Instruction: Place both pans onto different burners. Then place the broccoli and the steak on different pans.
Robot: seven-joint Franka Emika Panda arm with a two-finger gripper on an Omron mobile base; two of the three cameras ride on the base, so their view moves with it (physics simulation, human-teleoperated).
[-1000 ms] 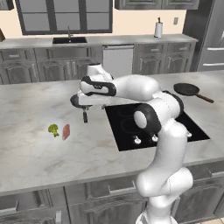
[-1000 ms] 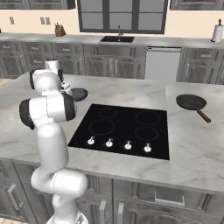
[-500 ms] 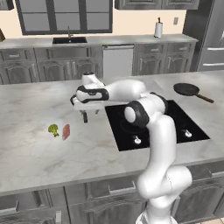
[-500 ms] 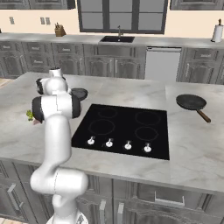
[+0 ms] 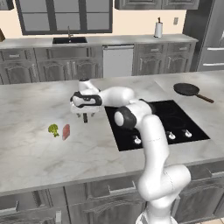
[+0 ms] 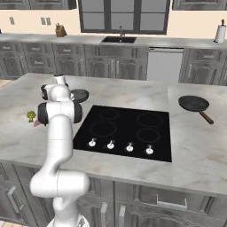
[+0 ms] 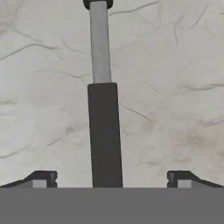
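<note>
Marble table (image 5: 39, 153) lies bare around our gripper (image 5: 85, 117), which hangs with jaws wide apart and nothing between them but air, above a pan handle (image 7: 104, 131). In the hand view we see that black handle running straight up between our two fingertips (image 7: 43, 178), touching neither, with a grey neck joining it to the pan at the top edge. That pan (image 6: 80, 94) sits on the table just left of the cooktop (image 6: 128, 128), half hidden behind our arm in the right base view.

The second pan (image 5: 188, 89) rests on the table beyond the cooktop's far right corner, its brown handle pointing right and toward us, well apart from everything else. No pan is on a burner (image 6: 103, 129) yet; all four rings are open.

The broccoli (image 5: 53, 129) and steak (image 5: 66, 131) lie just beside each other on the table left of the gripper, near it but apart, and far from the table's front edge.

We can read no writing or brand; the white knobs (image 6: 110, 145) along the cooktop's front edge show marks too small to tell.
</note>
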